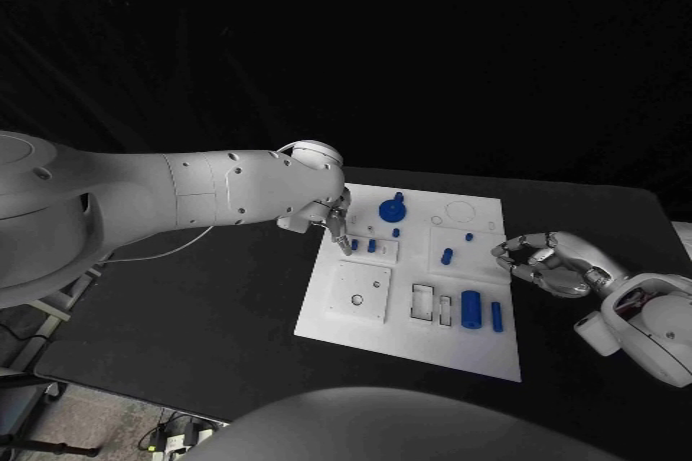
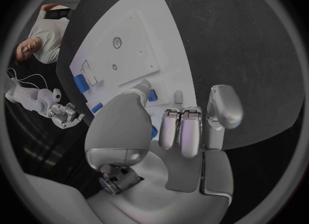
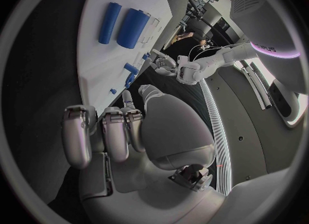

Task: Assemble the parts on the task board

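The blue parts (image 1: 472, 304) lie scattered on the white task board (image 1: 418, 346) mid-worktop; small, stiff, likely light and slick, best pinched across their sides. Left hand (image 1: 335, 224) hovers over the board's left edge, right hand (image 1: 548, 263) beside its right edge, both with curled, empty fingers.

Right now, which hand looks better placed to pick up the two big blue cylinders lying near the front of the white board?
Probably the right hand: it hovers at the board's right edge, beside the cylinders; the left hand is over the far-left corner.

left robot hand (image 1: 335, 224) over task board (image 1: 483, 356) | right robot hand (image 1: 548, 263) beside board, empty
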Motion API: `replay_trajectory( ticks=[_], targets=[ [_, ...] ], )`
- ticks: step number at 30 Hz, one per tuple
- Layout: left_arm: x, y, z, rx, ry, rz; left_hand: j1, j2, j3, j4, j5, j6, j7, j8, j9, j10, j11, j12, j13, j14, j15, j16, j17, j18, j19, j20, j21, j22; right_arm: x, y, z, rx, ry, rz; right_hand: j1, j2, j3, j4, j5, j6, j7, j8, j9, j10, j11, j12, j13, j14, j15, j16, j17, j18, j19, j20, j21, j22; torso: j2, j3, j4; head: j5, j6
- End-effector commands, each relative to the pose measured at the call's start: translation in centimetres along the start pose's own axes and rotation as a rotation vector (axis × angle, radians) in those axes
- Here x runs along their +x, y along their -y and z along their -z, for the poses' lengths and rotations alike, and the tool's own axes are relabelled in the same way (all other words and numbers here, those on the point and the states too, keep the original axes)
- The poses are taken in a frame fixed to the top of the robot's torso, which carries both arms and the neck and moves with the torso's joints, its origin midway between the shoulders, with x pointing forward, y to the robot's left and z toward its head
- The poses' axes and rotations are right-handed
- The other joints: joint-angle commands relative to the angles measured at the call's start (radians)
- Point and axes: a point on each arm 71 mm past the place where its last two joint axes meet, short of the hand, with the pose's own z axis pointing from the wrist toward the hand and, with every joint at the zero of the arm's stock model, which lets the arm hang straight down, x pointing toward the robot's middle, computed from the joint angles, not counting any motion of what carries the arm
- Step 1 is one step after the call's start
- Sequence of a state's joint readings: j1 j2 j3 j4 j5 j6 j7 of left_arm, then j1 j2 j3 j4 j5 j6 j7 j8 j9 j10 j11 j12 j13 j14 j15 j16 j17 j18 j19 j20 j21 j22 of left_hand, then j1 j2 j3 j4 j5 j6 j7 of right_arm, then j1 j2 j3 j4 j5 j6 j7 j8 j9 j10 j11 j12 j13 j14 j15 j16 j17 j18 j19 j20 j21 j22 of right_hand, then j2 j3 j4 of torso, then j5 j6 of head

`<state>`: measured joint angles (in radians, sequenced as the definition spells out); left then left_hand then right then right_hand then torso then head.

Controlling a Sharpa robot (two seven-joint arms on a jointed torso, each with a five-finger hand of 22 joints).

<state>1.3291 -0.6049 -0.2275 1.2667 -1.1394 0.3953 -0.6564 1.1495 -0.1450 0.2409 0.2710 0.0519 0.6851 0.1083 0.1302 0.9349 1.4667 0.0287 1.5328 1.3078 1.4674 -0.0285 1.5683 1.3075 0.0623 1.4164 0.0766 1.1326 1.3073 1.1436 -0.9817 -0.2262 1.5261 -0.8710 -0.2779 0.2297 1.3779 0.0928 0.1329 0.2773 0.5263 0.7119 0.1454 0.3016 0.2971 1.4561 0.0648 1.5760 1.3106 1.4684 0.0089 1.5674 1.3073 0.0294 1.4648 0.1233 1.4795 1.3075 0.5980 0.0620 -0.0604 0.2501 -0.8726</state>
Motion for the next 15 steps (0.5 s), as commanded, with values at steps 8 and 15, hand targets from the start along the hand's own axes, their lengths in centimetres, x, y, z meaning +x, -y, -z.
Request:
replay_trajectory(
  ticks=[8,15],
  targets=[
    [-1.8,-0.7,2.3,0.051,-0.018,0.021,0.227,-0.024,0.127,-0.092,-0.003,-0.009,-0.005,0.102,-0.125,-0.014,-0.01,-0.067,0.187,0.103,-0.002,0.003,0.263,0.023,-0.041,0.0,-0.056,0.149,0.1,0.0,0.0,-0.009,-0.005,0.001,0.004,-0.009,0.004,0.0,0.005,0.001,0.003,0.004,0.001,0.115,0.0,-0.005,0.26,0.102,0.006,0.003,0.263,0.003,0.003,0.003,-0.005,0.22,-0.002,0.0008,-0.0005,-0.007,0.0],
    [-3.4,-0.2,4.7,0.132,0.084,0.062,0.197,-0.042,0.148,-0.054,-0.003,-0.042,-0.009,0.147,-0.11,-0.207,-0.004,-0.243,0.061,0.065,0.01,-0.042,0.241,0.026,-0.07,0.007,-0.079,0.144,0.0,0.0,0.2,-0.012,0.005,0.002,0.004,-0.01,0.004,0.0,0.005,0.001,0.003,0.004,0.001,0.115,0.0,-0.005,0.26,0.102,0.006,0.003,0.263,0.003,0.003,0.003,-0.005,0.22,0.001,-0.001,0.0001,-0.019,0.0]
  ],
)
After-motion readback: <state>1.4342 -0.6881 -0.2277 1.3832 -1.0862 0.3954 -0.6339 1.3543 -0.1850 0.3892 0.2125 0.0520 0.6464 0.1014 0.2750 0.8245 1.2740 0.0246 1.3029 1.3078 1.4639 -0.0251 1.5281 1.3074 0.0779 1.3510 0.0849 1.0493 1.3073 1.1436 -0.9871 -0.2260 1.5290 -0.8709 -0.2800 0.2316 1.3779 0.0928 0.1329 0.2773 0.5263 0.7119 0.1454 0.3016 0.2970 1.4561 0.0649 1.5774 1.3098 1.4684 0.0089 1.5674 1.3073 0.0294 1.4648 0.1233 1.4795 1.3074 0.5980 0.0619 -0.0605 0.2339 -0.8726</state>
